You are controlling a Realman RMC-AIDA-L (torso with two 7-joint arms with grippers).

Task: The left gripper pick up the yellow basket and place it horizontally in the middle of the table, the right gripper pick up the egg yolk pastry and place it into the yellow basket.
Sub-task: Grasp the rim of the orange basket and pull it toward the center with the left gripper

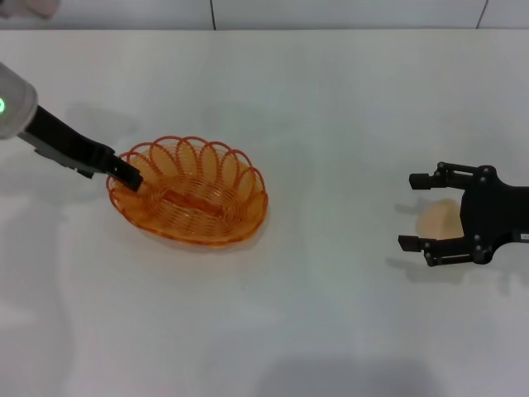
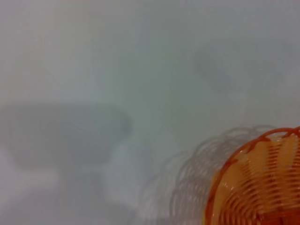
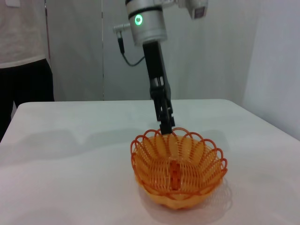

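The yellow basket (image 1: 194, 193) sits left of the middle of the white table (image 1: 331, 107), its long side running left to right. My left gripper (image 1: 126, 174) is open at the basket's left rim. In the right wrist view the gripper (image 3: 166, 126) is at the far rim of the basket (image 3: 178, 168). Part of the basket also shows in the left wrist view (image 2: 262, 187). The egg yolk pastry (image 1: 438, 220) lies on the table at the right. My right gripper (image 1: 412, 212) is open, its fingers either side of the pastry.
The table's far edge (image 1: 264, 30) runs along the top of the head view. A person (image 3: 23, 51) stands beyond the table's far corner in the right wrist view. Bare tabletop lies between the basket and the pastry.
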